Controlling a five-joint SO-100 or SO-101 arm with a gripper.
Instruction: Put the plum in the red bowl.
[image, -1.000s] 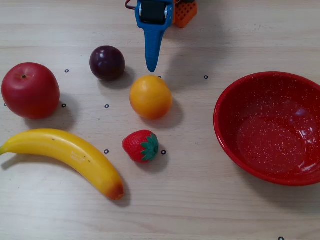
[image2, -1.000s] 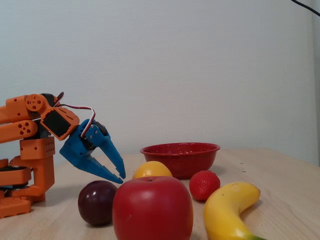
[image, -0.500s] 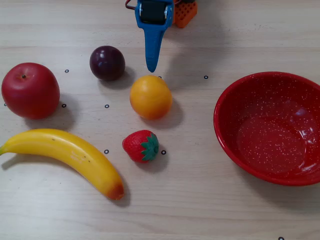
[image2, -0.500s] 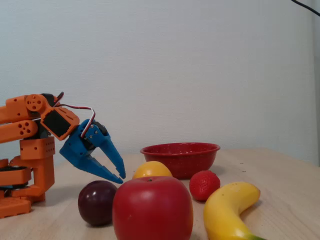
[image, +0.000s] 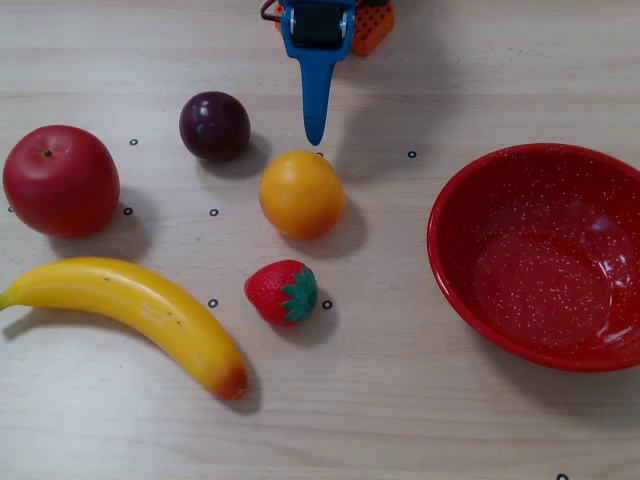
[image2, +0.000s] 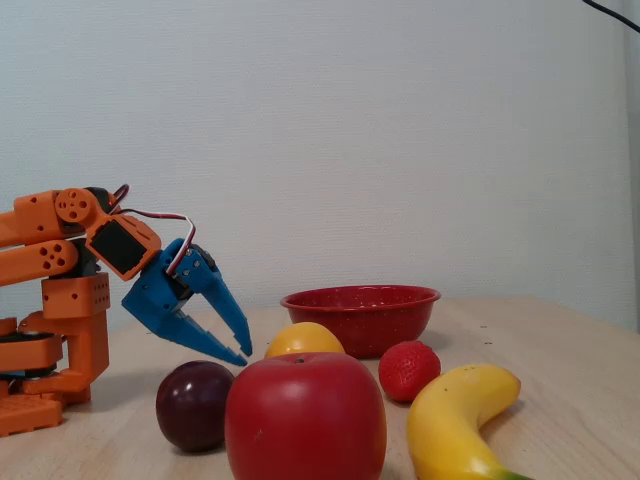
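Observation:
The dark purple plum (image: 214, 126) rests on the wooden table at the upper left, beside the orange; it also shows in the low fixed view (image2: 195, 405). The speckled red bowl (image: 545, 255) stands empty at the right and shows at the back in the low fixed view (image2: 360, 300). My blue gripper (image: 316, 135) points down toward the table, to the right of the plum and just behind the orange. In the low fixed view the gripper (image2: 243, 355) hangs a little above the table with its fingertips together and nothing between them.
A red apple (image: 60, 181) lies left of the plum. An orange (image: 301, 194) sits between plum and bowl. A strawberry (image: 282, 292) and a banana (image: 130, 305) lie nearer the front. The orange arm base (image2: 60, 330) stands at the table's far edge.

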